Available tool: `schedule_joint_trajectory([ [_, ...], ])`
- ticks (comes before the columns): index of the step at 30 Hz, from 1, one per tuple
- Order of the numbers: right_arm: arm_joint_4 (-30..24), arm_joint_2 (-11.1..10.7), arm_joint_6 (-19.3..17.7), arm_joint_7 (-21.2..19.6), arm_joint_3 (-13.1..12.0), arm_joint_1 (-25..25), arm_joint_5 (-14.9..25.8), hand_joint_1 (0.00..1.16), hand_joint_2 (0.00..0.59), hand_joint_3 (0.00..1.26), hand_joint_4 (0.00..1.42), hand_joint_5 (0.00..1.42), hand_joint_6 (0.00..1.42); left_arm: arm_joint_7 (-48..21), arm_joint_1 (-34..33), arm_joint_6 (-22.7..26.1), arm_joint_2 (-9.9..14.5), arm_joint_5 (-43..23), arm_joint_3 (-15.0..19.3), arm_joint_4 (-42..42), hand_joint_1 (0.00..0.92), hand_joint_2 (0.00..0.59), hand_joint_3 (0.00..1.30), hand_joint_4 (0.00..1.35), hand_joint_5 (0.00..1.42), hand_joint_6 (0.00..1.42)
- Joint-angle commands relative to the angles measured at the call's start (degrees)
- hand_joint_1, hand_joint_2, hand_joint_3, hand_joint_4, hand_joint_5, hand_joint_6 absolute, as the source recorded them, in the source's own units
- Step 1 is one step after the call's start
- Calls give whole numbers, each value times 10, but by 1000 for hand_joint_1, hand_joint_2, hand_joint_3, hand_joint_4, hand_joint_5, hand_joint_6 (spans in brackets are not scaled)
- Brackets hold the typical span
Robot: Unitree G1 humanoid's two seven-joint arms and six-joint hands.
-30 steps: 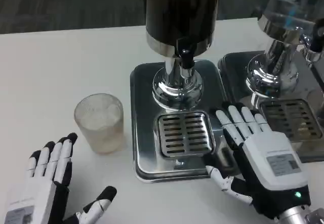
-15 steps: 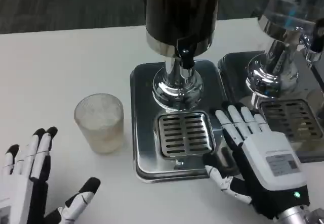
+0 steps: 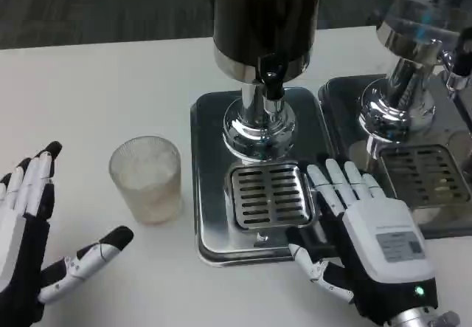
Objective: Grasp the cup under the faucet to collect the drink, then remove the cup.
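A frosted clear cup (image 3: 145, 179) stands upright on the white table, left of the dispenser's steel tray (image 3: 209, 231). The black faucet (image 3: 271, 75) hangs above the slotted drip grate (image 3: 269, 195), and nothing stands on the grate. My left hand (image 3: 33, 242) is at the lower left, open, fingers spread and thumb pointing toward the cup, a short gap away from it. My right hand (image 3: 363, 235) lies flat and open at the tray's right edge, fingers pointing away from me beside the grate.
The dark drink tank (image 3: 265, 17) sits on a chrome pedestal (image 3: 258, 128). A second dispenser (image 3: 413, 61) with its own tray and grate (image 3: 426, 176) stands at the right. Bare table stretches to the left and behind the cup.
My left hand has shifted left and turned, its thumb now spread out toward the cup. My right hand has slid slightly left and toward me. The cup has not moved.
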Motion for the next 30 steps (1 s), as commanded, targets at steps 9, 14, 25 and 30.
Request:
schedule_joint_trajectory([
  [9, -13, 0, 16, -7, -6, 4, 0, 235, 436, 76, 0, 0, 64, 7, -127, -112, -36, -65, -20, 257, 0, 0, 0, 0, 0, 0],
  [14, -7, 6, 25, -10, -3, -4, -6, 225, 437, 76, 0, 0, 65, 1, -175, -143, -34, -69, -35, 341, 0, 0, 0, 0, 0, 0],
  [25, -7, 18, 42, -20, -1, -2, -14, 211, 437, 84, 0, 0, 65, 11, -259, -176, -41, -67, -61, 449, 0, 0, 0, 0, 0, 0],
  [30, -7, 19, 44, -23, -3, -1, -13, 208, 437, 85, 0, 0, 70, 2, -289, -182, -43, -65, -80, 479, 0, 0, 0, 0, 0, 0],
])
